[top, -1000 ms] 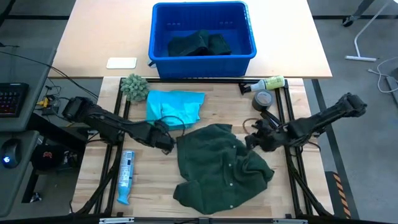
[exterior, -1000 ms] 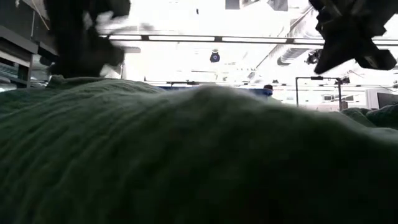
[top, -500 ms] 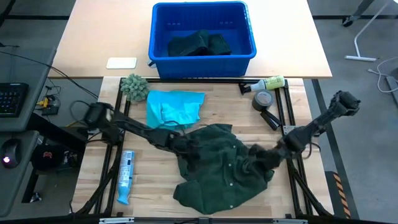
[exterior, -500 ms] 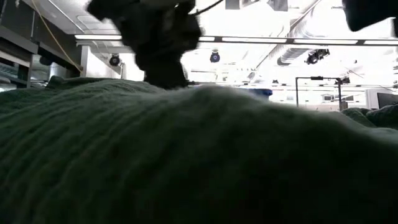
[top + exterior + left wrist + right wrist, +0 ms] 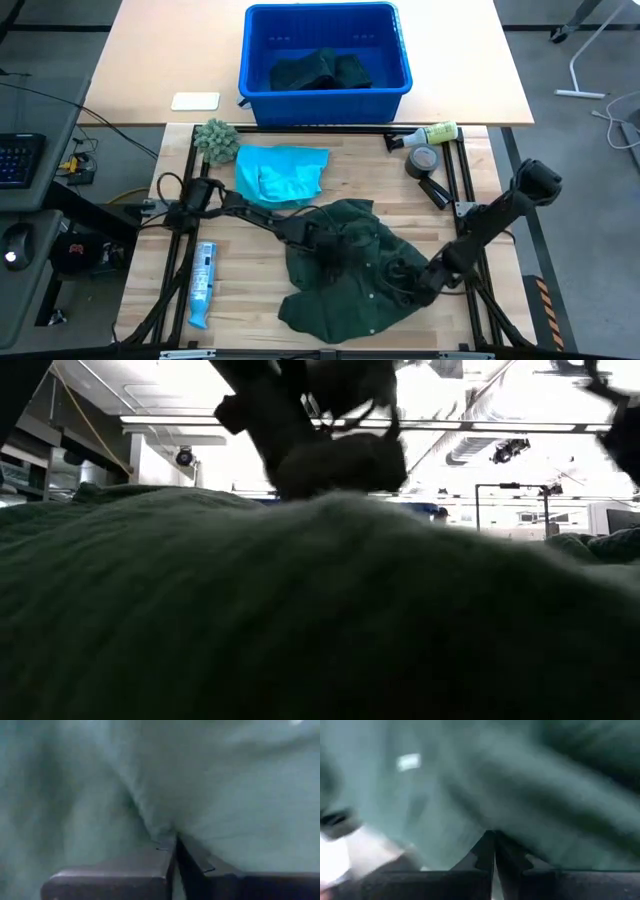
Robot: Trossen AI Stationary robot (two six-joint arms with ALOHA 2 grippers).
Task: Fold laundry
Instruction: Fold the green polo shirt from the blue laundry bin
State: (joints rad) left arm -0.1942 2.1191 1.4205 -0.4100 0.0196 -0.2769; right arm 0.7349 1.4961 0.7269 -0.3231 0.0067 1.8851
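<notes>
Both grippers down on the crumpled dark green shirt, mid-table.

Dark green shirt (image 5: 355, 265) lies bunched, near-centre; turquoise shirt (image 5: 282, 172) just beyond it, to the left. Left gripper (image 5: 328, 250) w/ fingers together, pressed into the cloth, prob. to pin or drag it flat; right gripper (image 5: 415, 283) likewise closed at the right edge; whether fabric is pinched is unclear.

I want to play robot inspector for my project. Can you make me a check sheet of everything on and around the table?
Surface: slatted wooden table, black frame.
Job's things: crumpled dark green shirt in the middle; turquoise shirt behind it; dark green clothes in the blue bin.
Clutter: fuzzy green ball, blue tube, squeeze bottle, tape roll, white card.
Grippers: left gripper and right gripper on the dark green shirt, fingers shut.
Cables: black cable at left.
Surroundings: keyboard, mouse.
</notes>
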